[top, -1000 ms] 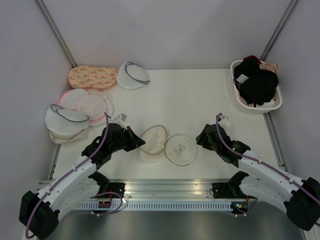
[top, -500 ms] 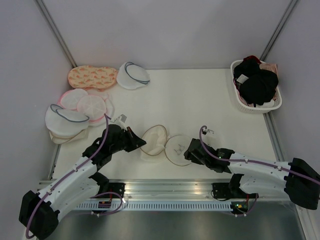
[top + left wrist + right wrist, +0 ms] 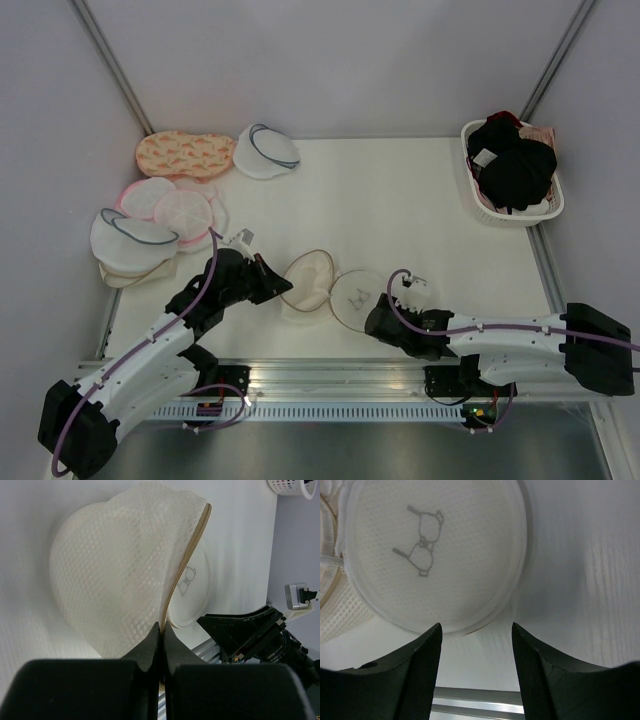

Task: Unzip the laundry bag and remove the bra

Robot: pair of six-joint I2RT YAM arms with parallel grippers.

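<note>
Left hand point(image 3: 162, 629) clamped tight on the tan zipper rim of the laundry bag point(image 3: 110, 565) — the mesh dome stands up just ahead of its fingers. Right hand point(image 3: 476, 627) spread wide, holding nothing. The bag's flat face with the small drawing lies on the surface point(image 3: 575, 555) just ahead of that hand's fingertips — not touched.

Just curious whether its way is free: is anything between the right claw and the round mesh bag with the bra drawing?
Nothing visible. The right claw is open, with only bare table between it and the near edge of the laundry bag. The left claw pinches the bag's tan rim on the opposite side.
</note>
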